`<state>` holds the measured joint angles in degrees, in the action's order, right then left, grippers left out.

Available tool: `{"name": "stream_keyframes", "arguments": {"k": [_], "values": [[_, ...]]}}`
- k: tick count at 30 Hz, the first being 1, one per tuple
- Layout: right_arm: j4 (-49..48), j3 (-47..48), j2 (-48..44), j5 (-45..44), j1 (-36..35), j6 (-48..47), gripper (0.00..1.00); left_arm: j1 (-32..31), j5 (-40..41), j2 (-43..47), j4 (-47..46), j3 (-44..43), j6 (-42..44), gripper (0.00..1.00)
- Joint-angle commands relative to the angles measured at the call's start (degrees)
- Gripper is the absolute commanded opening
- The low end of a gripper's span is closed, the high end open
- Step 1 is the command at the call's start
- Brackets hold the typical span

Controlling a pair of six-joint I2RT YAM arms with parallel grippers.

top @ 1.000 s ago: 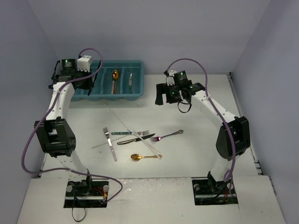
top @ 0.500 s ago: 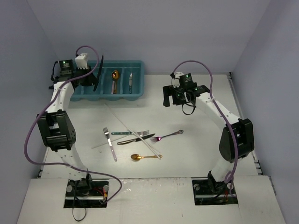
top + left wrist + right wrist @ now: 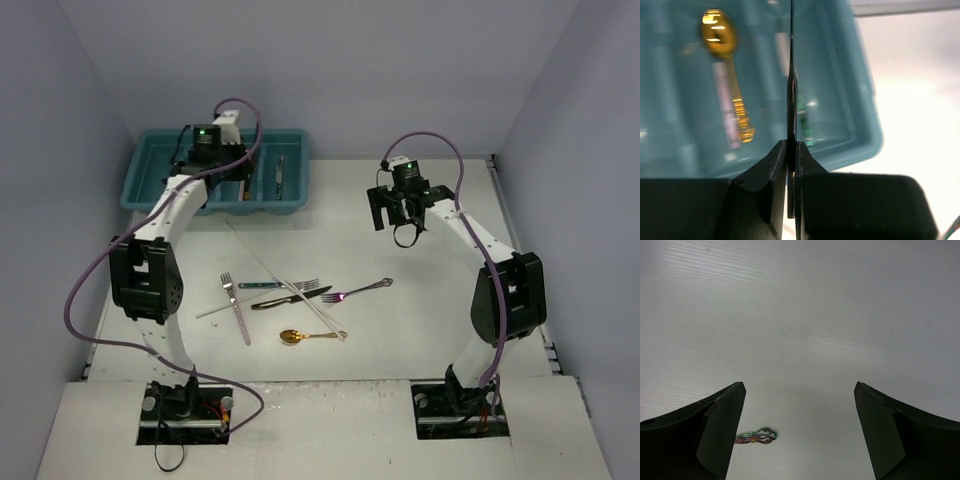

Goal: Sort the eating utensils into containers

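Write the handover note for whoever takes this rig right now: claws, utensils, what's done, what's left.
Left claw: shut on a thin black utensil, seen edge-on, over the teal plastic cutlery tray.
Right claw: open, empty, above the white table.
Done: a gold spoon and a small slim piece lie in the tray.
Left: release the held utensil, then sort the pile on the table: silver fork, second gold spoon, iridescent-handled piece, dark knife, white chopsticks, a few others.
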<state>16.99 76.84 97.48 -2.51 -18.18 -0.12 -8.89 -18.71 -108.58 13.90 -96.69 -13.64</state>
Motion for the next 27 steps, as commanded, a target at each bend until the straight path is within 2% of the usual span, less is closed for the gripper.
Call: {"name": "stream_keyframes", "arguments": {"k": [1, 8, 13, 20, 22, 23, 26, 27], "values": [[-1.89, 0.18, 0.23, -4.59, 1.92, -4.17, 0.88, -5.51, 5.69, -3.91, -4.0, -6.56, -2.67, 0.0], [-2.04, -0.32, 1.4, -2.87, 2.01, -4.24, 0.88, -6.49, 7.28, -14.66, -3.23, -17.15, -5.1, 0.0], [-2.31, -1.09, 1.17, -1.68, 1.96, -3.56, 0.87, -5.72, 8.6, -17.56, -5.84, -19.64, -5.11, 0.0], [-2.28, -1.17, 1.42, -1.01, 2.01, -3.91, 0.87, -5.64, 9.15, -20.95, -3.34, -22.63, -5.22, 0.0], [-2.31, -0.93, 1.56, -0.7, 1.87, -4.83, 0.87, -5.54, 8.36, -21.98, -2.31, -22.97, -5.71, 0.04], [-2.37, -0.9, 1.57, -0.47, 1.84, -5.36, 0.87, -5.27, 7.68, -22.49, -2.14, -23.02, -6.29, 0.12], [-2.48, -0.61, 1.12, 0.94, 1.84, -8.19, 0.86, -4.63, 6.44, -23.16, -1.66, -23.39, -7.32, 0.26], [-2.48, -0.55, 0.97, 1.43, 1.81, -9.29, 0.86, -4.55, 6.12, -23.14, -1.6, -23.49, -7.46, 0.27]]}}
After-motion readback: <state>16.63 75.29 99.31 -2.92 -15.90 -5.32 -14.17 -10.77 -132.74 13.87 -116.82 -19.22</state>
